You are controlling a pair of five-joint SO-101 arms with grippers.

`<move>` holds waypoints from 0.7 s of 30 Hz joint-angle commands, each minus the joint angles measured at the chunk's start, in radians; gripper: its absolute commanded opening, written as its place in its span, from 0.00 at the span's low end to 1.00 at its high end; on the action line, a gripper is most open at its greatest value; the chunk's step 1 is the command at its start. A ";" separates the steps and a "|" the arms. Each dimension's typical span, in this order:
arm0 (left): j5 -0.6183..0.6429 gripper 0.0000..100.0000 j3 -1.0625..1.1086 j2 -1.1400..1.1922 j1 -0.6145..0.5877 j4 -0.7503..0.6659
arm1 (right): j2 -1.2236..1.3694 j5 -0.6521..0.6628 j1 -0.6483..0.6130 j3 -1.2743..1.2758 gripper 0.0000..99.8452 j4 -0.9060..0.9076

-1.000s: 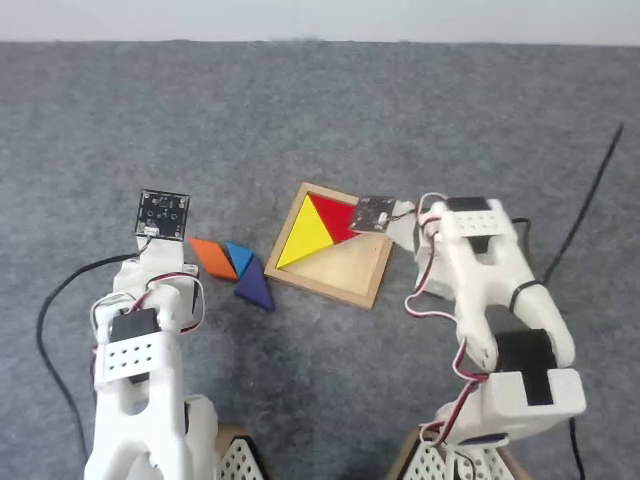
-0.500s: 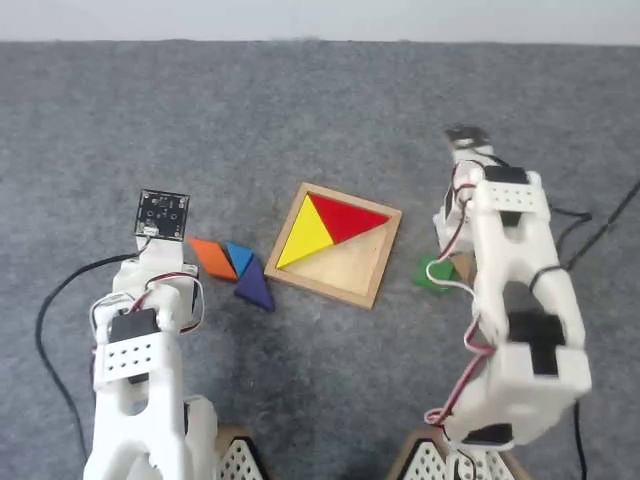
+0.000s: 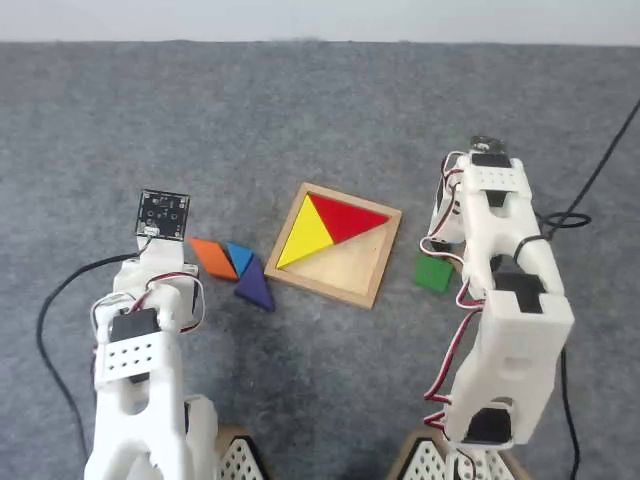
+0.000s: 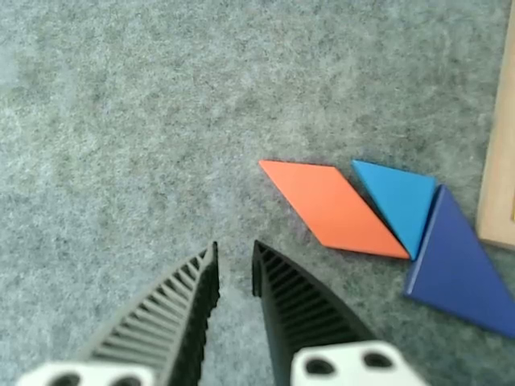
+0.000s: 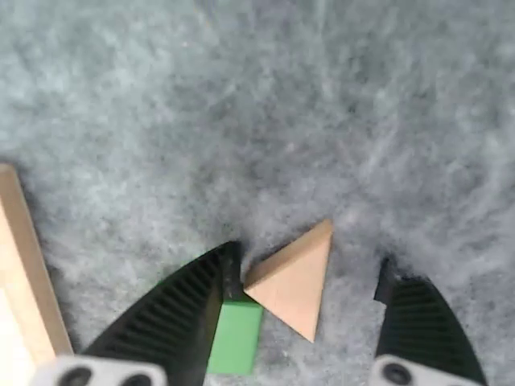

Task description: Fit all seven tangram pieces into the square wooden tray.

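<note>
The square wooden tray (image 3: pixel 372 272) holds a yellow triangle (image 3: pixel 305 236) and a red triangle (image 3: pixel 346 218). Left of it lie an orange parallelogram (image 3: pixel 212 257), a light blue triangle (image 3: pixel 240 258) and a dark blue triangle (image 3: pixel 256 286). The same three pieces appear in the left wrist view: orange parallelogram (image 4: pixel 331 206), light blue triangle (image 4: pixel 399 199), dark blue triangle (image 4: pixel 460 272). My left gripper (image 4: pixel 234 264) is slightly open over bare carpet, short of them. My right gripper (image 5: pixel 306 272) is open, low over a plain wood triangle (image 5: pixel 294 280) lying between its fingers. A green square (image 5: pixel 236 334) touches that triangle, right of the tray (image 5: pixel 24 265).
Grey carpet covers the whole table. The right arm (image 3: pixel 497 235) stands over the spot just right of the green square (image 3: pixel 433 272). A black cable (image 3: pixel 600 170) runs off at the far right. Open carpet lies beyond the tray.
The right arm left the tray's right corner, swung out to the far right, then settled lower beside the green square, which came into view. The left arm has not moved.
</note>
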 commanded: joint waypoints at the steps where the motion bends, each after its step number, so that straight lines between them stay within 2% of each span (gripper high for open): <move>1: -0.015 0.08 -0.002 -0.021 0.003 -0.025 | 0.047 -0.002 0.018 -0.100 0.22 0.044; 4: -0.031 0.08 0.002 -0.023 0.003 -0.026 | 0.081 0.021 0.016 -0.143 0.16 0.093; 7: -0.051 0.08 0.004 -0.023 0.003 -0.026 | 0.102 0.109 0.010 -0.163 0.17 0.122; 13: -0.051 0.08 0.004 -0.023 0.003 -0.026 | 0.104 0.192 0.012 -0.169 0.18 0.136; 18: -0.051 0.08 0.004 -0.023 0.003 -0.026 | 0.104 0.199 -0.031 -0.169 0.29 0.170; 21: -0.051 0.08 0.004 -0.023 0.003 -0.025 | 0.104 0.256 -0.070 -0.169 0.34 0.199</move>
